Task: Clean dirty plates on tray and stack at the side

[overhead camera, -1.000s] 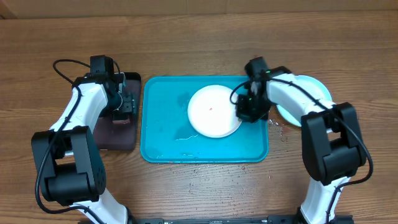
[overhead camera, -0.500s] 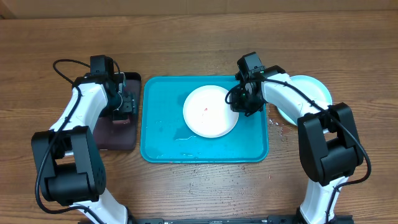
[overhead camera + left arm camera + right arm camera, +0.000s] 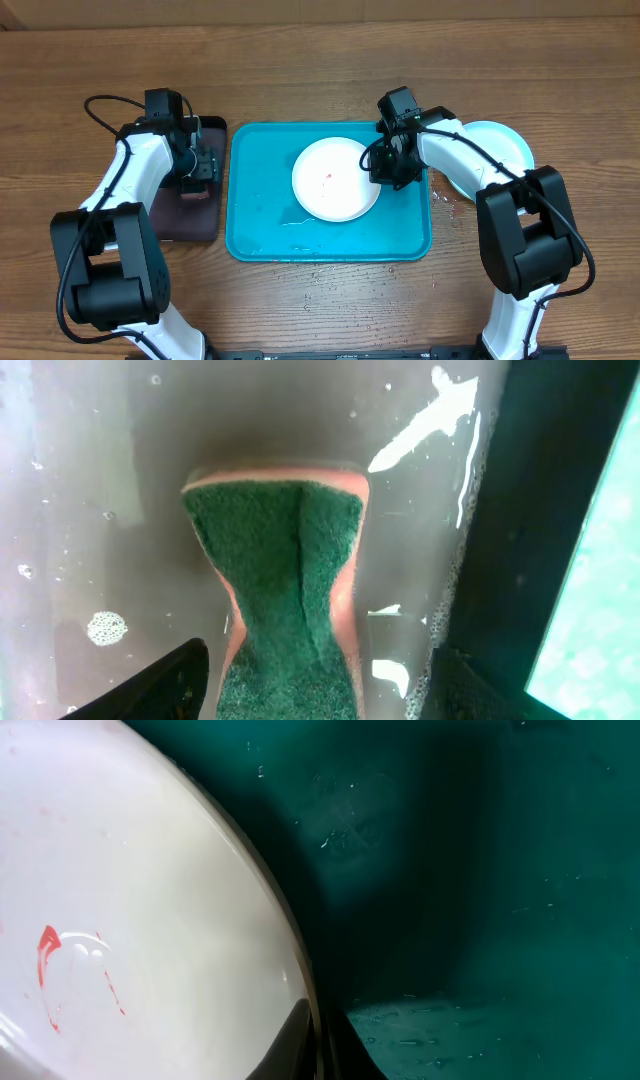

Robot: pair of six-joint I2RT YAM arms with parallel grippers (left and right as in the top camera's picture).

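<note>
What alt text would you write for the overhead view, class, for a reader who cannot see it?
A white plate with a small red smear lies on a blue tray, the right gripper shut at its rim. The left gripper is over a dark tray, and a cyan plate sits at right.

Both arms are built alike: glossy white curved link covers between bulky black joint housings, with thin black cables looping along them. The left pincer (image 3: 197, 165) and right pincer (image 3: 385, 166) are black, with dark, wedge-shaped fingers (image 3: 150, 685).
</note>
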